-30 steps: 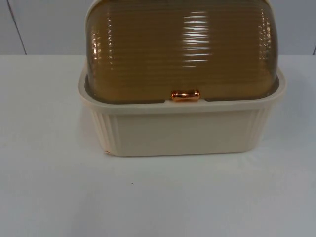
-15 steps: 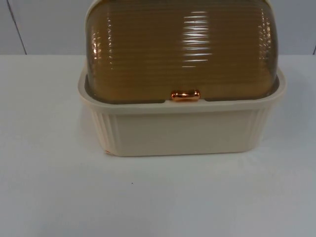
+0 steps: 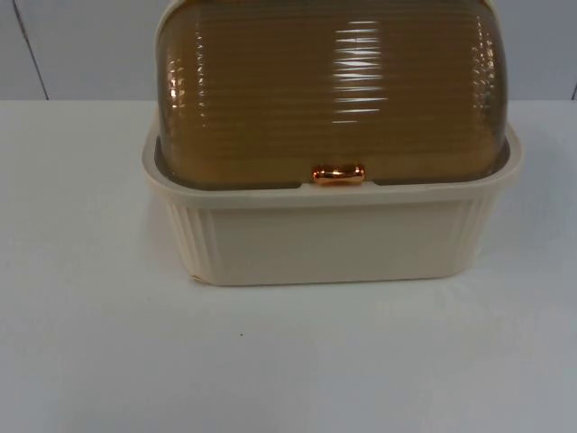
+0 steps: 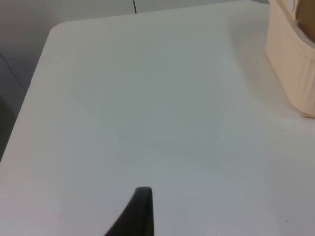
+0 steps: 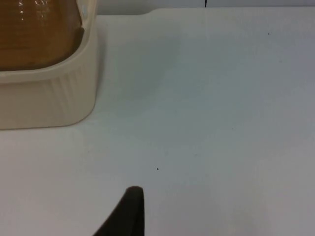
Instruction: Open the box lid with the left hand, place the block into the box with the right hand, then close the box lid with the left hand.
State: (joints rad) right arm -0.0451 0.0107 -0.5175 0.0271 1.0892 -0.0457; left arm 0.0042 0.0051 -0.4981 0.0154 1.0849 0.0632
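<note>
Nearest the top camera, along the lower frame, bare white table [image 3: 288,361] with one tiny dark speck [image 3: 241,335] left of centre. Mid-frame: one cream box [image 3: 329,239], ribbed at its front corners, standing on the table. One amber ribbed dome lid [image 3: 334,90] sits down in the box's rim, closed; its top is cut off by the upper frame edge. One copper handle [image 3: 339,174] at the lid's front centre, just above the rim. Box contents hard to make out through the tinted lid. Far back, grey partition wall [image 3: 81,45] across the upper frame.

Left wrist view: one black fingertip of the left gripper [image 4: 134,216] over bare table, well apart from the box's cream corner [image 4: 293,64], which is cut off by the frame edge. Cannot tell whether its claw is apart or together.

Right wrist view: one black fingertip of the right gripper [image 5: 125,214] over bare table, the box wall and closed lid beyond it, apart from it. Claw state likewise cannot be told.
</note>
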